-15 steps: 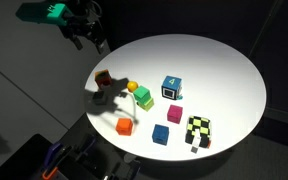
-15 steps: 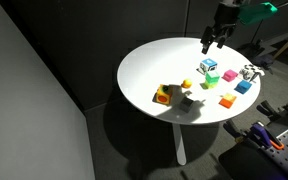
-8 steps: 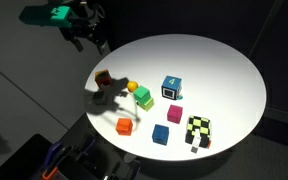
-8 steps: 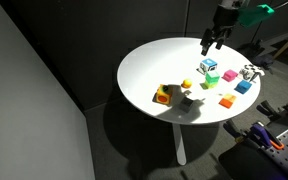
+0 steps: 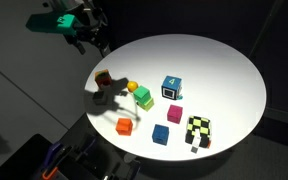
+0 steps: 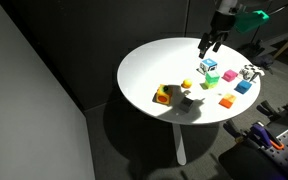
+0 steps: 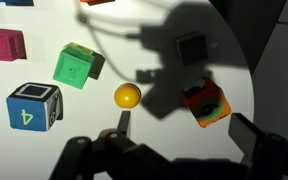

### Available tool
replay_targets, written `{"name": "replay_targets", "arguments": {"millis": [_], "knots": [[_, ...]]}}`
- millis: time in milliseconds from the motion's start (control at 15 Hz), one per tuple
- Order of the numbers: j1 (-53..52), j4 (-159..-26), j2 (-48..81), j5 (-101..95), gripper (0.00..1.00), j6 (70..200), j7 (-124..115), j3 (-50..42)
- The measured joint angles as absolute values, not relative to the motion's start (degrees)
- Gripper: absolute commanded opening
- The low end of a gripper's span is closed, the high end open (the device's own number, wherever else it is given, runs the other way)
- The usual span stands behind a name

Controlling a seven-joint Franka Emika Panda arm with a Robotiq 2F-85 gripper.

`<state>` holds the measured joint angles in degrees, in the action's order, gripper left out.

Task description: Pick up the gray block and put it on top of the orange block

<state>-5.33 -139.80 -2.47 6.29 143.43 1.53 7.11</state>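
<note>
The gray block (image 5: 108,97) sits in the arm's shadow near the table's edge, between a red multicoloured block (image 5: 102,78) and the orange block. In the wrist view the gray block (image 7: 192,47) lies beyond the red block (image 7: 206,103). The orange block (image 5: 125,126) stands alone at the near edge, and only its edge shows at the top of the wrist view (image 7: 99,2). My gripper (image 5: 92,42) (image 6: 210,44) hangs open and empty high above the table's rim, well clear of all blocks. Its fingers (image 7: 189,135) frame the red block.
On the white round table (image 5: 224,70) are a green cube (image 5: 143,97), a blue cube marked 4 (image 5: 171,87), a magenta cube (image 5: 174,114), a plain blue cube (image 5: 161,134) and a checkered cube (image 5: 198,130). The floor around is dark.
The arm's upper part has shifted slightly while the gripper stays high near the table's rim. No block has moved.
</note>
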Motion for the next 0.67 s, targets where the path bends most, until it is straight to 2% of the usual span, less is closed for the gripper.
{"name": "replay_targets", "arguments": {"millis": [667], "knots": [[-7.44,-140.56,5.55,7.82,1.0,152.4,7.23,8.69]]}}
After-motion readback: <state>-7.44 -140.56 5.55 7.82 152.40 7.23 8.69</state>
